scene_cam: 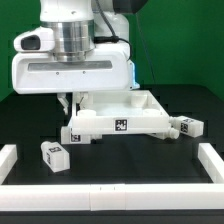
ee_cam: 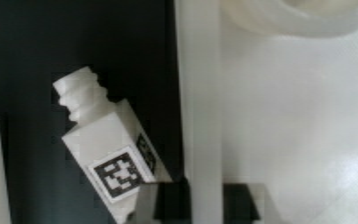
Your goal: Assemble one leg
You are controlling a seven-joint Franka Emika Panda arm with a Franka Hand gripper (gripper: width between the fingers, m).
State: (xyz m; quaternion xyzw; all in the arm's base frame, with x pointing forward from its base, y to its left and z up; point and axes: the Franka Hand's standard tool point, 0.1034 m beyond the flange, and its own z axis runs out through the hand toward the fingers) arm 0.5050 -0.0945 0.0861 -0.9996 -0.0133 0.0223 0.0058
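The large white square panel [scene_cam: 125, 112] is held up over the middle of the black table. One leg [scene_cam: 55, 153], a small white post with tag stickers, lies in front of it to the exterior view's left. A second leg [scene_cam: 72, 133] lies below the panel's front left corner, and a third [scene_cam: 188, 125] lies off its right side. My gripper [scene_cam: 67, 104] is at the panel's left edge. In the wrist view its dark fingertips [ee_cam: 169, 203] stand on either side of the panel's raised rim [ee_cam: 197, 110], and the gripper [ee_cam: 202, 205] is closed on that rim. A leg [ee_cam: 108, 140] lies tilted on the table just beside the rim.
A low white rail [scene_cam: 110, 190] runs along the front of the table, with side rails on the left [scene_cam: 10, 158] and right [scene_cam: 212, 160]. The arm's big white body [scene_cam: 70, 60] hides the panel's back left part.
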